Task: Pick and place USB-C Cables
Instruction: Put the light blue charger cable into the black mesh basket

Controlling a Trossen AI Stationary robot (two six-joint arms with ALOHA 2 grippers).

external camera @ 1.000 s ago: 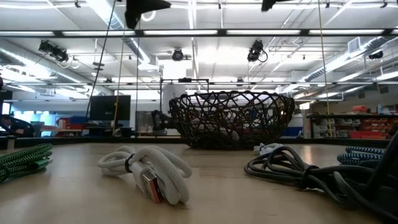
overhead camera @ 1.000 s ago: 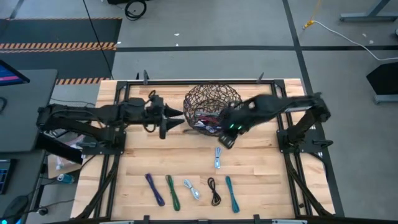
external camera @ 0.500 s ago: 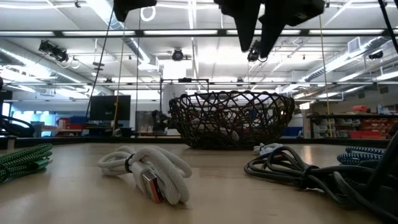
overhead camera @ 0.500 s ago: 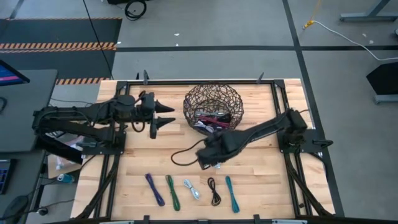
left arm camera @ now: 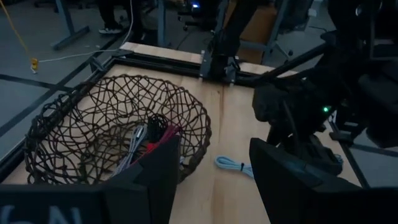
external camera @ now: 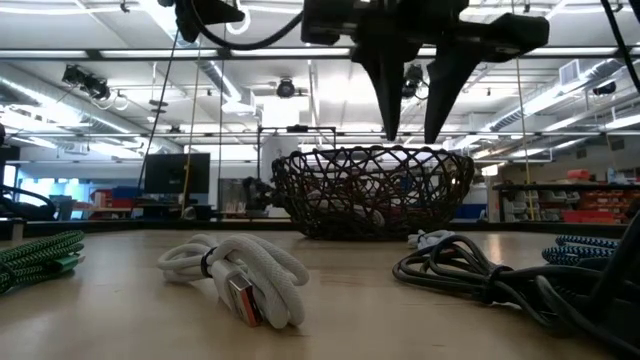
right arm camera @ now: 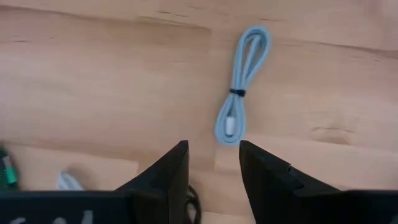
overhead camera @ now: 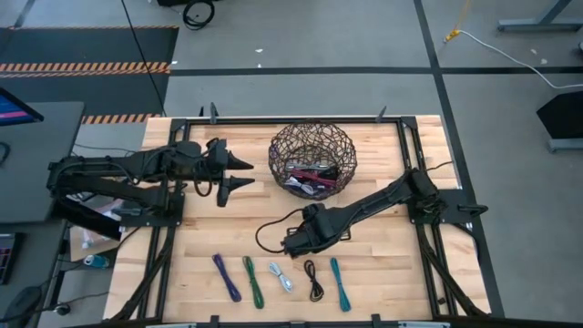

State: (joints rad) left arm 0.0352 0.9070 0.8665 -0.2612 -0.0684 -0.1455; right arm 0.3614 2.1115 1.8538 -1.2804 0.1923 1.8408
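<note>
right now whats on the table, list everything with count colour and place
basket: one, dark wire, far middle of the table
cables in the basket: a few, silvery, black and magenta, count unclear
light blue cable: one, mid table, under the right gripper
purple cable: one, near row, leftmost
green cable: one, near row, second from left
white cable: one, near row, middle
black cable: one, near row, fourth from left
teal cable: one, near row, rightmost
table: one, light wood
left gripper: dark, open, empty, left of the basket
right gripper: dark, open, empty, above the light blue cable
</note>
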